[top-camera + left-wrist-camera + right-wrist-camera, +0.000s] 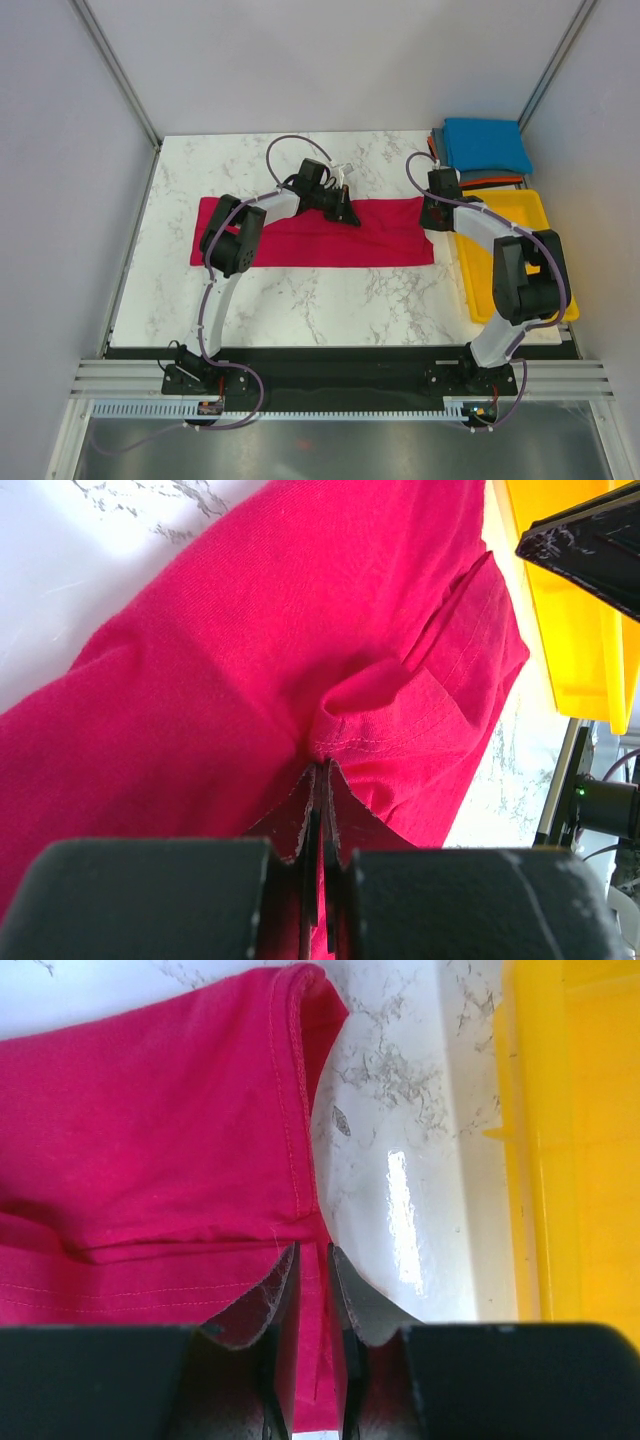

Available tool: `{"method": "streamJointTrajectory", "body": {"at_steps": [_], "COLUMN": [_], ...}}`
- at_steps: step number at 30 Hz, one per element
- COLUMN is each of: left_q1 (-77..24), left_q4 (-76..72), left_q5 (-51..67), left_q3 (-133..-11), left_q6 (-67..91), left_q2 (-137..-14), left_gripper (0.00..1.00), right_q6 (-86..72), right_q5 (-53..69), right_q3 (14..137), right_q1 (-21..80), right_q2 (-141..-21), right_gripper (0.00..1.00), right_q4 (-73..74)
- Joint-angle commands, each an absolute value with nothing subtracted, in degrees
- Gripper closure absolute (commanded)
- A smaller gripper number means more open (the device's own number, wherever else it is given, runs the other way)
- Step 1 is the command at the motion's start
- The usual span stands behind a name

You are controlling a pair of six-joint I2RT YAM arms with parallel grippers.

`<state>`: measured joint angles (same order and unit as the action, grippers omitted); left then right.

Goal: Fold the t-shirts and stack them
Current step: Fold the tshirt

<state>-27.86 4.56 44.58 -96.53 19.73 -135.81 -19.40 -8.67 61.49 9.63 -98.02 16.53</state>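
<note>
On the white marble desk [300, 300] the crimson-red cotton t-shirt [320, 248] lies as a long band running left to right. It looks folded once lengthwise, so by my reckoning you have the crosswise folds and the move onto the stack left to do. The pile of folded tees [487, 145], bright blue on top, sits at the far right corner and looks finished. Your left hand [320, 772] pinches the red cloth in from its far edge, right of centre, and your right hand [312, 1252] is slightly open over its right end.
</note>
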Motion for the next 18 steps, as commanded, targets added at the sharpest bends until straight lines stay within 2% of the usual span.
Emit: {"method": "streamJointTrajectory", "body": {"at_steps": [1, 8, 14, 18], "left_q1": [-28.1, -28.2, -28.2, -28.2], "left_q4": [3.5, 3.3, 2.9, 2.9], "left_q5": [44.5, 45.1, 44.9, 45.0], "left_q3": [-97.0, -96.7, -96.6, -96.7], "left_q6": [21.4, 21.5, 21.9, 22.1], "left_q2": [-132.9, -132.8, -133.0, -133.1], "left_gripper": [0.98, 0.98, 0.98, 0.98], "right_q6": [-20.1, -19.4, -19.3, -19.4], "right_q5": [-7.4, -6.2, -4.7, -3.3], "right_q3": [62.4, 62.1, 61.3, 61.1], "right_q1": [9.1, 8.9, 8.5, 7.8], "right_q2": [-98.8, -100.7, -101.1, -101.2], "right_gripper": [0.76, 0.71, 0.75, 0.81], "right_q4": [16.2, 16.2, 15.6, 15.2]}}
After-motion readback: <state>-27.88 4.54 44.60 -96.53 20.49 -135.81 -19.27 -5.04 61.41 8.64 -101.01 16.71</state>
